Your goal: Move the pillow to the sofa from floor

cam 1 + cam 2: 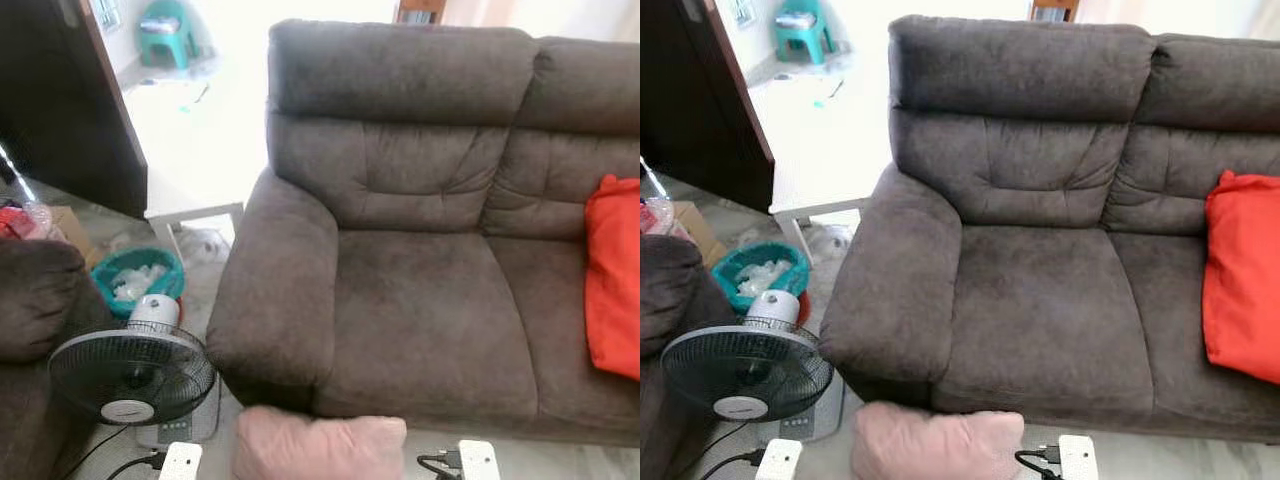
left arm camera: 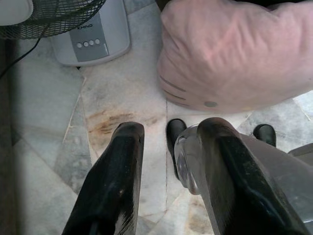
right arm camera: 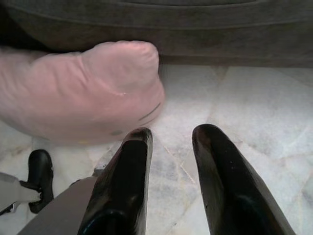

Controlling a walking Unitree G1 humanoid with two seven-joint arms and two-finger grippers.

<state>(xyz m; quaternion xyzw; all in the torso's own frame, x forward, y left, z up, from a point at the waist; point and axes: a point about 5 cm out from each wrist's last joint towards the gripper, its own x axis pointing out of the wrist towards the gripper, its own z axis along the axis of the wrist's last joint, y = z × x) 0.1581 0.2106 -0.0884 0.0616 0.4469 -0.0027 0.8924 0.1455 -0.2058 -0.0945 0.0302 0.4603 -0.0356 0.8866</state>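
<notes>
Below, a pink pillow [image 1: 318, 447] lies on the floor [image 2: 117, 117] against the sofa [image 1: 420, 300].

Both arms reached down low, their wrists apart. The left gripper [image 2: 168, 147] pointed downward, its jaws parted with nothing between them. The right gripper [image 3: 171, 147] likewise pointed down, jaws parted and empty, black fingers [image 3: 222, 186] long and glossy.

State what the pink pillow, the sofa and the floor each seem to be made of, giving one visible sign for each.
Pink pillow: soft matte fabric, probably cotton; it creases and bulges.
Sofa: dark brown plush, suede-like upholstery; its nap shows lighter and darker patches.
Floor: polished marble-like stone tiles; pale grey veining, joint lines and slight sheen.
</notes>
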